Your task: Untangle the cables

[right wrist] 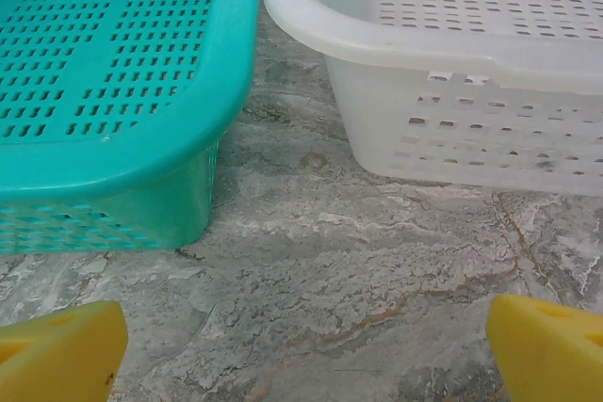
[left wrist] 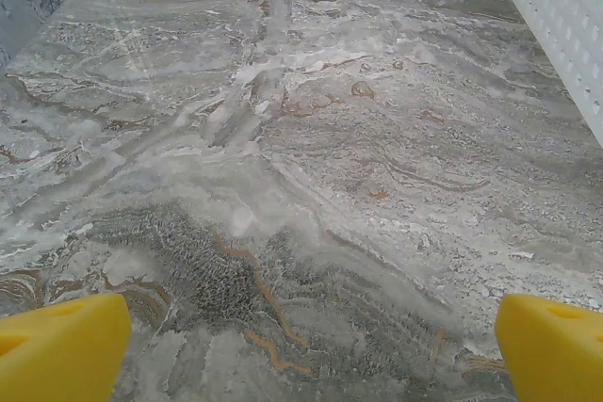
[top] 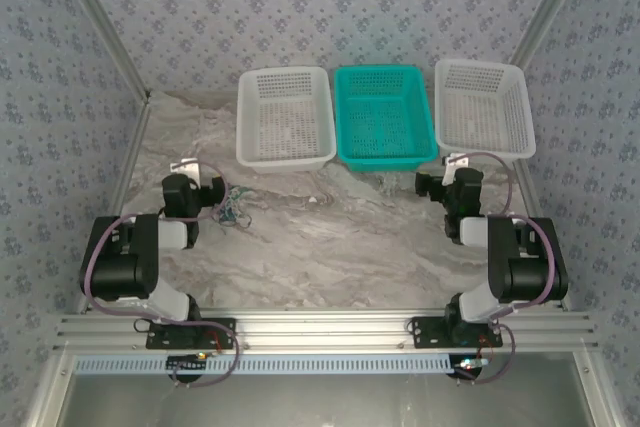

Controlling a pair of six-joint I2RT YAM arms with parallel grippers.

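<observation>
Black-and-white arms (top: 120, 262), purplish-grey cables (top: 88, 265), yellow tool fingers (left wrist: 61, 345)

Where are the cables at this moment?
In the top view, the cables lie left on the table, just right of the left gripper, in front of the left white basket.
</observation>
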